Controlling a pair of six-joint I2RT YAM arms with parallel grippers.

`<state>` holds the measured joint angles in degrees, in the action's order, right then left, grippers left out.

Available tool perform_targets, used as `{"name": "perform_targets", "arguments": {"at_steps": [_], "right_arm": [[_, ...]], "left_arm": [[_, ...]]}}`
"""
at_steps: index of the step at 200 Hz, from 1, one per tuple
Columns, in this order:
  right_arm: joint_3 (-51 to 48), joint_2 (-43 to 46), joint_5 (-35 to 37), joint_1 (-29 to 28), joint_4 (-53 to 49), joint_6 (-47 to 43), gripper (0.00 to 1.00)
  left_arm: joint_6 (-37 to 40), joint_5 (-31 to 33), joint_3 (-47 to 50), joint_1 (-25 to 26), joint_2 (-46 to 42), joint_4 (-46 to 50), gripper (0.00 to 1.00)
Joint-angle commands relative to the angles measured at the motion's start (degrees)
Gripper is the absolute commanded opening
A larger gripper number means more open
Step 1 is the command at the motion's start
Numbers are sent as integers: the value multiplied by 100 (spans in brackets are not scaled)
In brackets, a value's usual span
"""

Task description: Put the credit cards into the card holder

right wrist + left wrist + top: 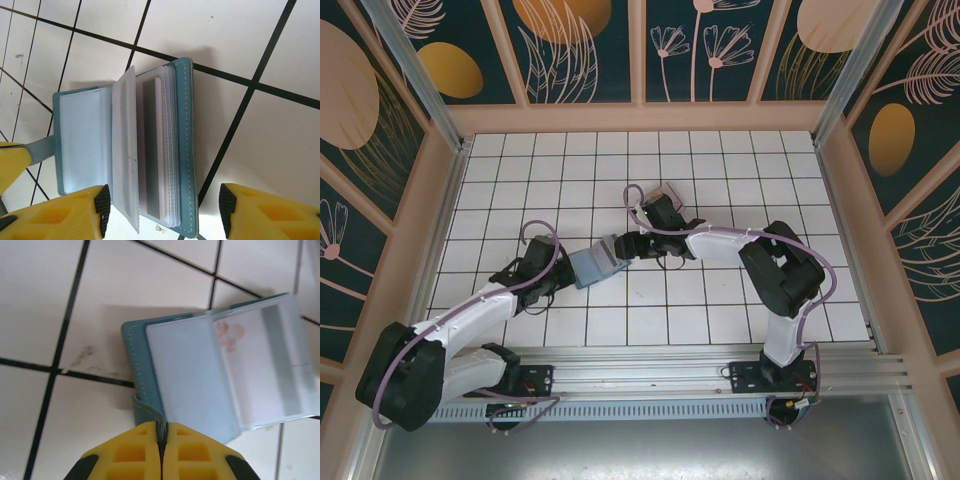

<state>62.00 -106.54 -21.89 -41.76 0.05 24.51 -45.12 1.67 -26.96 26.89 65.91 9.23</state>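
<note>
A teal folding wallet [598,262] lies open on the white tiles, its clear sleeves fanned out. My left gripper [161,432] is shut on the wallet's teal strap [148,409] at its near edge. My right gripper [165,202] is open, its pads either side of the wallet's sleeve stack [167,150] without touching. A pale card with a grey stripe [152,150] sits inside one sleeve. The credit cards peek out behind my right arm. The red and yellow-gold cards are partly hidden.
The white tiled floor [720,170] is walled in by wooden frames and patterned panels on three sides. Both arms meet at the middle of the floor. A metal rail [650,365] runs along the near edge.
</note>
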Motion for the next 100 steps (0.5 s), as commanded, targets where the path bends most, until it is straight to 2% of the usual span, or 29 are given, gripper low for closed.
{"name": "perform_targets", "arguments": {"at_steps": [1, 53, 100], "right_arm": [[147, 78, 70, 9, -55, 27, 61], [989, -711, 124, 36, -471, -118, 62], [1071, -960, -73, 5, -531, -127, 61]], "left_arm": [[-39, 323, 104, -18, 128, -49, 0], [208, 753, -9, -18, 429, 22, 0], [274, 984, -143, -48, 445, 81, 0]]}}
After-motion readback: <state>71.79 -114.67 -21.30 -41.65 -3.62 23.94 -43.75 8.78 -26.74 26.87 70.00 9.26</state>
